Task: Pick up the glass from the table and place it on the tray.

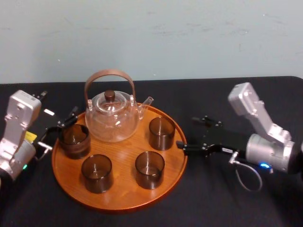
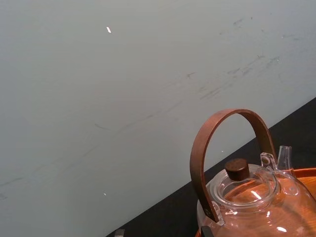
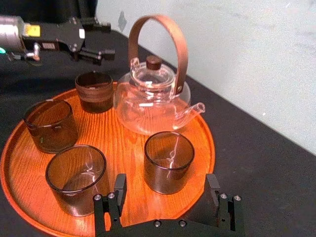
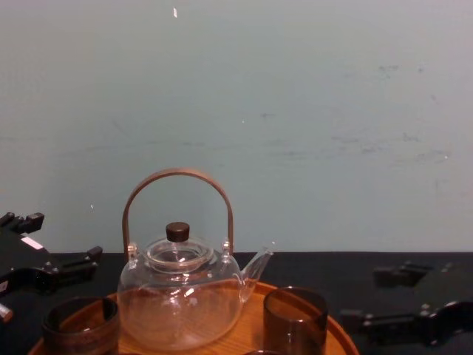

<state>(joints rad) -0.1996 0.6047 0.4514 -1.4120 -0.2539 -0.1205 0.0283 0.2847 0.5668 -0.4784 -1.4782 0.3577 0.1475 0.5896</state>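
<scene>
Black cloth covers the desk [image 1: 227,203] before a pale wall [image 1: 189,38]. On it lies the tray [image 1: 124,202], bearing a clear teapot [image 1: 112,120] and four smoky glasses, all upright.

I read the task's glass as already on the wood. The rear-left glass [image 1: 75,140] stands below and to the near side of the left gripper [image 1: 64,128], whose jaws are spread and released. The right wrist view shows a gap between those jaws and the glass, so nothing is grasped. The right gripper [image 1: 187,132] lies low over the cloth just outside the tray rim, its jaws likewise spread and empty. The rear-right glass [image 1: 161,133] is directly ahead of their opening, not between them. The front-left glass [image 1: 97,173] and front-right glass [image 1: 150,170] stand off to the side of both openings.

Step in hand, as I judge it: clearing away from a set-down glass. I would draw the right jaws straight back along their own axis, kept wide and level, so that neither tip grazes the glass or catches the raised rim. A sideways swing could tip the glass toward the teapot close beside it.

Pose: the left wrist sits beside the tray's outer rim, jaws pointing inward across it. The right forearm slopes down from a raised elbow to a level wrist, jaws aimed at the tray.
</scene>
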